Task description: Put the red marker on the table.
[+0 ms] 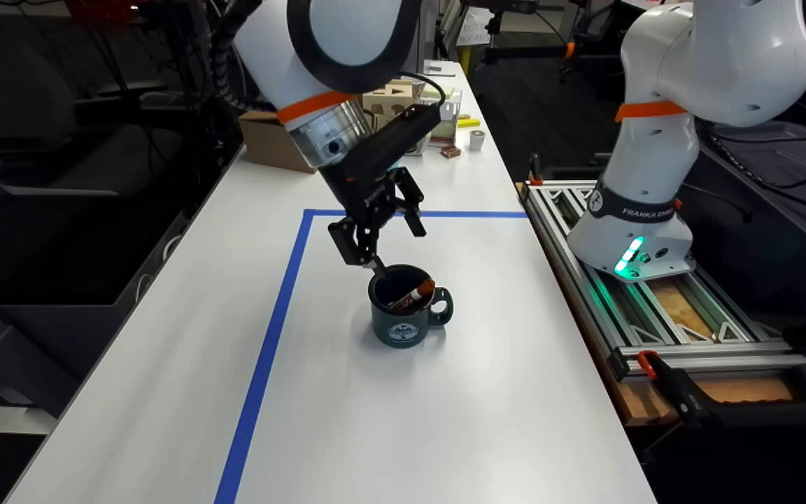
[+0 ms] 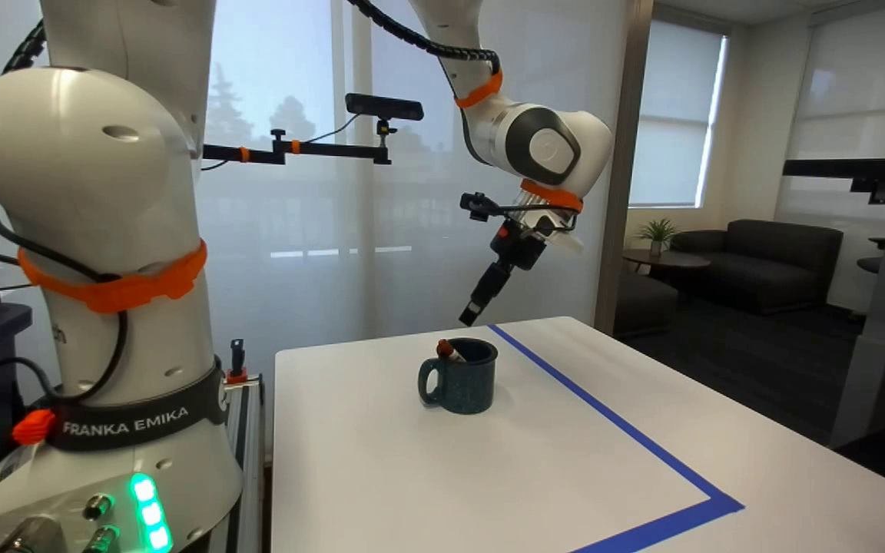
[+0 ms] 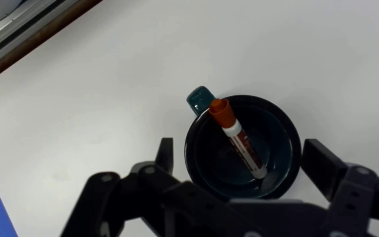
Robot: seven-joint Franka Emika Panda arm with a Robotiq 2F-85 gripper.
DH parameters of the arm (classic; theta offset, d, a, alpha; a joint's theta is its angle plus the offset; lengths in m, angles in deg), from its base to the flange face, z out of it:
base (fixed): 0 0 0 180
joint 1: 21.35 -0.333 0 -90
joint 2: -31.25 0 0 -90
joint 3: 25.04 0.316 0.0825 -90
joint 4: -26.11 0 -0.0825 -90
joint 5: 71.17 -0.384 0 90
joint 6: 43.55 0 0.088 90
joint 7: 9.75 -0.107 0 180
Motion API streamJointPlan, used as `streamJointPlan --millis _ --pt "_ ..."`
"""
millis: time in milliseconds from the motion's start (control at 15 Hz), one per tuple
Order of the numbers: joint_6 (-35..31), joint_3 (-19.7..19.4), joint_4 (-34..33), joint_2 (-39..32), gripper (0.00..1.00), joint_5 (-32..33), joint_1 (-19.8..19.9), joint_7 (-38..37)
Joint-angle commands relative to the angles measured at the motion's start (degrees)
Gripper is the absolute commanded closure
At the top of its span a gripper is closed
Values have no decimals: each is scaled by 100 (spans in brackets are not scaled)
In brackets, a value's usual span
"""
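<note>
"Below the Robotiq gripper (image 1: 397, 248), what stands?"

"Dark green mug (image 2: 469, 390), upright on the white table (image 1: 501, 399). Handle (image 3: 201, 99) points away from the gripper's body in the wrist view. Pale round logo (image 1: 403, 331) on its wall."

"And the jaws themselves?"

"Spread well apart, tilted over the mug. Wrist view puts most of the rim between the two fingertips (image 3: 322, 164). An exterior view shows a gap from the tips down to the rim: near, apart."

"Red marker (image 3: 240, 142)?"

"Under the jaws, inside the mug, apart from both fingers. Lies slanted: orange-red cap (image 3: 223, 113) up at the rim, handle side; white neck; dark red barrel; pale tail end down in the mug, away from the handle. An exterior view has the cap poking above the rim."

"So mug on table, marker in mug. Farther out from the jaws?"

"Blue tape (image 1: 273, 336) on the tabletop; mug stands on the robot-base side of its long strip. Cardboard box (image 1: 271, 143) well beyond the jaws, toward the far end. Panda base (image 1: 630, 241), green light lit, well apart from the jaws on a metal-railed stand (image 1: 739, 353) beside the table."
</note>
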Motion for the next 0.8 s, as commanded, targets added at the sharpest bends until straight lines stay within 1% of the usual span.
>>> streamJointPlan --millis 0,133,200,267,333,400,467,533,600,667,733 --pt "-287 -22 -115 -256 0 -75 -136 380" --pt "-394 -30 -169 -397 0 -80 -158 593" --pt "-438 -35 -196 -464 2 -91 -162 708" --pt "-445 -36 -245 -543 10 -143 -152 833" --pt "-432 -33 -289 -602 27 -203 -138 969" --pt "-405 -39 -336 -659 30 -235 -139 1054" --pt "-376 -37 -375 -702 22 -280 -135 1150" --pt "-348 -37 -421 -755 46 -325 -134 1203" --pt "-340 -39 -455 -799 30 -347 -136 1260" --pt "-314 -34 -491 -851 25 -385 -133 1315" --pt "-316 -36 -507 -881 34 -406 -140 1331"
